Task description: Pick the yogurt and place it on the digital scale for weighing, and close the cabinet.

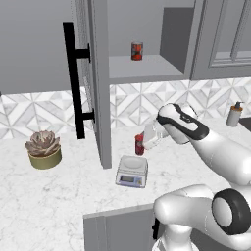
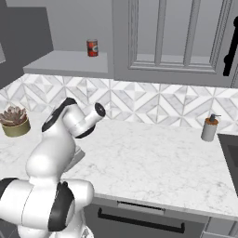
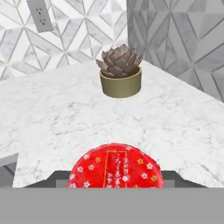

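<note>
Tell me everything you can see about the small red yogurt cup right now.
The small red yogurt cup is all red and tapered, upright at the white gripper, just beyond the light grey digital scale, not on it. In the hand view its round lid shows white stars and a label. Whether it touches the counter is unclear.

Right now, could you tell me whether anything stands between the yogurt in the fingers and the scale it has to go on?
Nothing visible does. The yogurt hangs at the gripper just above and behind the scale, whose platform is bare. The open cabinet door stands to the left, off that short path.
</note>
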Controlling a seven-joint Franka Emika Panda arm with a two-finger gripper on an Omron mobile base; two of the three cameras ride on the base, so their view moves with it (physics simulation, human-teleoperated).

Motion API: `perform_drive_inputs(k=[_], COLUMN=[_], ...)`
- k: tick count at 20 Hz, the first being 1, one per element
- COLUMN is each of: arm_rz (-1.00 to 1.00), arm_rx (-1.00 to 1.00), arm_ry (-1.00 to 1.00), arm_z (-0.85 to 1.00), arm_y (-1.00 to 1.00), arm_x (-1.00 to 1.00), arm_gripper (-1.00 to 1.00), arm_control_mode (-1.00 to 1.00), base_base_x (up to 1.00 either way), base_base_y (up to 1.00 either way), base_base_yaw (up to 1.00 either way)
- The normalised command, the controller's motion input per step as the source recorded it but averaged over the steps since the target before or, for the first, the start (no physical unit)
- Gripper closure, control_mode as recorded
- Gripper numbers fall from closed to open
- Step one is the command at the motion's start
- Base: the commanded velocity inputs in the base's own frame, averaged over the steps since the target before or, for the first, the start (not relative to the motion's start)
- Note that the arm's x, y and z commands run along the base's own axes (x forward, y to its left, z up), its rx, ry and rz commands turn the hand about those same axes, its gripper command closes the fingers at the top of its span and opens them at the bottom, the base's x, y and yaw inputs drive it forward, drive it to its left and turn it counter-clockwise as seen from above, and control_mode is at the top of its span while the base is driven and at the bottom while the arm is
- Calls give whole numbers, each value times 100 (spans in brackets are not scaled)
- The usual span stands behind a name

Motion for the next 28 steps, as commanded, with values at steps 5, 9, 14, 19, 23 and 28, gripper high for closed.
perform_drive_inputs(k=[5,9,14,19,23,28], arm_rz=[1,3,2,1,1,4], arm_rx=[-4,2,0,0,0,0], arm_ry=[0,-2,-10,-3,0,0], arm_z=[-39,-43,-31,-30,-31,-27], arm_y=[49,0,0,0,0,0], arm_x=[1,0,0,0,7,-15], arm_gripper=[100,100,100,100,100,-100], arm_control_mode=[-100,-100,-100,-100,-100,-100], base_base_x=[0,0,0,0,0,0], base_base_y=[0,0,0,0,0,0], base_base_yaw=[0,0,0,0,0,0])
